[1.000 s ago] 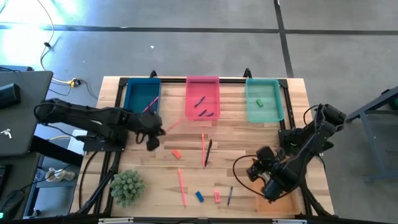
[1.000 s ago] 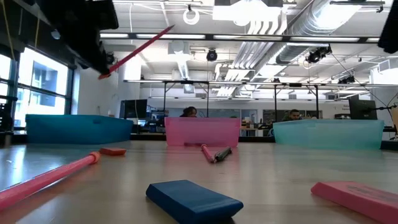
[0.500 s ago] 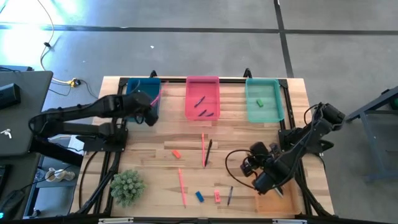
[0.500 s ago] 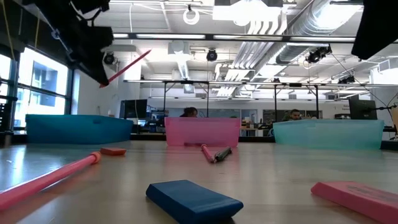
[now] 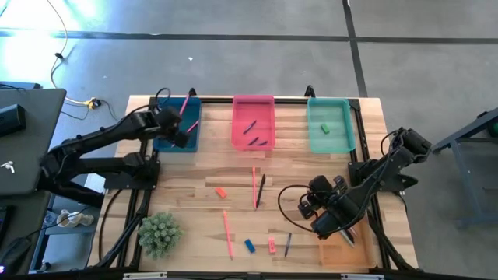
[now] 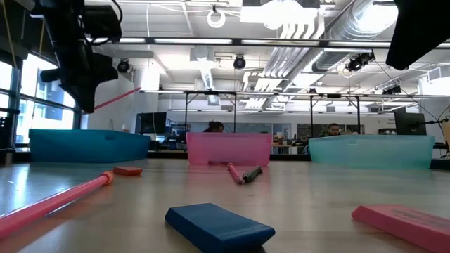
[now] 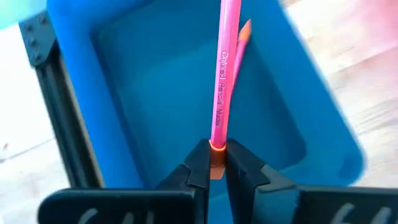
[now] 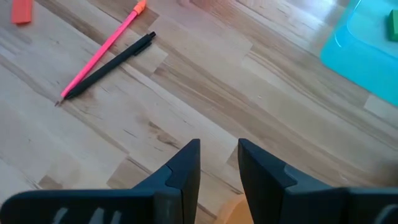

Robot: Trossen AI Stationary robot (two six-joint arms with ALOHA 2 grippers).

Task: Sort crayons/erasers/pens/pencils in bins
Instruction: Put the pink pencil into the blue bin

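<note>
Left gripper (image 7: 216,163) jaws clamp pink pencil (image 7: 224,74) above blue bin (image 5: 166,137) — right gripper (image 8: 219,163) jaws parted, empty.

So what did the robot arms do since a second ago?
The left gripper carried its pink pencil from just in front of the dark blue bin to over it, still clamped. The right gripper slid a little toward the table's middle, holding nothing. The erasers and other sticks on the table stayed put.

An open-plan lab: exposed ceiling ducts (image 6: 309,42), desks with monitors (image 6: 151,123) (people seated).
</note>
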